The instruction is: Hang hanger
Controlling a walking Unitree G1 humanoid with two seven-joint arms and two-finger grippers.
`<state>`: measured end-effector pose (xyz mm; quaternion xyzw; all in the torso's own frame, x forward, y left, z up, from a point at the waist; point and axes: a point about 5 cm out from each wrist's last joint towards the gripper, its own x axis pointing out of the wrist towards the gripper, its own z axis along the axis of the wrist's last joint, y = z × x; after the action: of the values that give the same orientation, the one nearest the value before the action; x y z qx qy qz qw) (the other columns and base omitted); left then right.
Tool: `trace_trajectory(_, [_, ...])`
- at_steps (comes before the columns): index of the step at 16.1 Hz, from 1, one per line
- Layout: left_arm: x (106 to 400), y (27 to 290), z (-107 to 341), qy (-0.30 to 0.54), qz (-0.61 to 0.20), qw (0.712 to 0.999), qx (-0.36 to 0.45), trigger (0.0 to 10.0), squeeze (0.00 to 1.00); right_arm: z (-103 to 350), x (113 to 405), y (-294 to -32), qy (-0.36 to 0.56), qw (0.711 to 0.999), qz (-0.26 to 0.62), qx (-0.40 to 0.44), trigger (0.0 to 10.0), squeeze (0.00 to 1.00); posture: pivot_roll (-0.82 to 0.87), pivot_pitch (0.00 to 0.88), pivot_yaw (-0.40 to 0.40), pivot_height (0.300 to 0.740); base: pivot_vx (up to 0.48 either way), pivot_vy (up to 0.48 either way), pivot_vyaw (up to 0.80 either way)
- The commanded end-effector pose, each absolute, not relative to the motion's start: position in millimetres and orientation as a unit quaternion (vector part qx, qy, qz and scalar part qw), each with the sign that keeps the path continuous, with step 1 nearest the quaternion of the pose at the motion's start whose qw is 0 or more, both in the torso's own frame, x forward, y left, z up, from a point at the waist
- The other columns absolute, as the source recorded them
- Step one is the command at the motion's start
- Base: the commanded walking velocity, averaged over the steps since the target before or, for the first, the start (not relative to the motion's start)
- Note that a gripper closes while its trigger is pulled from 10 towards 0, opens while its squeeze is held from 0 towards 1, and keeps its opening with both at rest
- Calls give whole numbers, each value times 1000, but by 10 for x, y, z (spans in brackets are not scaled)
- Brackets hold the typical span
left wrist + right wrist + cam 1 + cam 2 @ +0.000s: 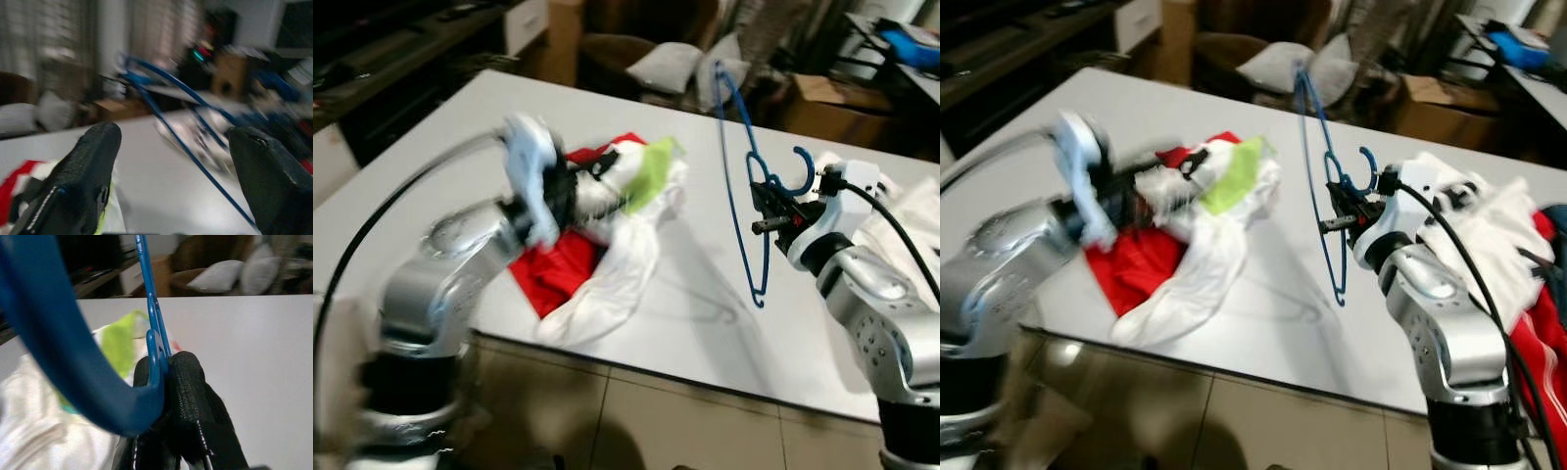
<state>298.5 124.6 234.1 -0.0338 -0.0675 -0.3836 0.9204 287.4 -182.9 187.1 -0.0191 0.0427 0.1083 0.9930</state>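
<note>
A blue plastic hanger stands upright above the white table, its hook by my right wrist. My right gripper is shut on the hanger's neck, and the right wrist view has the black fingers pinched on the blue bar. My left gripper is raised over the pile of red, white and lime-green clothes, blurred by motion. Its fingers stand wide apart in the left wrist view with nothing between them, the hanger beyond.
More white and red clothes lie at the table's right end. Pillows, a cardboard box and dark furniture stand behind the table. Beige floor tiles run along the near edge.
</note>
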Motion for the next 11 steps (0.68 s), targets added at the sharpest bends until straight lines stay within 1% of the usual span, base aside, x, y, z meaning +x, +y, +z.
trace_trajectory(1, [3005,1285,2173,-45,-334,941,-32,10000,827,1844,2841,-1902,50,996,72,-22,10000,0,-59,0,-92,740,0,0,0])
trace_trajectory(2, [2982,1270,2039,-34,-311,950,-19,10000,792,1814,2813,-1891,51,997,55,-11,10000,0,-63,0,-90,740,0,0,0])
trace_trajectory(3, [2945,1271,1890,-20,-289,957,-7,10000,788,1799,2775,-1850,49,997,52,0,10000,0,-70,0,-91,740,0,0,0])
trace_trajectory(4, [2927,1276,1773,-11,-264,964,-9,10000,788,1769,2744,-1797,52,997,55,-9,10000,0,-75,0,-88,740,0,-431,0])
trace_trajectory(5, [2914,1277,1678,-3,-245,969,-17,10000,788,1730,2722,-1751,56,996,58,-40,10000,0,-79,0,-84,740,0,-480,0])
trace_trajectory(6, [2895,1222,1621,0,-233,972,-24,10000,780,1679,2684,-1686,61,994,65,-60,10000,0,-78,0,-89,740,0,-480,0])
trace_trajectory(7, [2895,1222,1621,0,-233,972,-24,10000,780,1679,2684,-1686,61,994,65,-60,10000,0,-78,0,-89,740,0,-480,0])
trace_trajectory(9, [2917,1222,1590,-5,-208,978,-11,10000,769,1675,2697,-1611,54,994,76,-60,10000,0,-72,0,-115,740,0,-480,0])
trace_trajectory(11, [2936,1222,1576,-8,-200,980,-7,10000,749,1726,2747,-1592,41,994,82,-62,10000,0,-75,0,-116,740,0,-480,0])
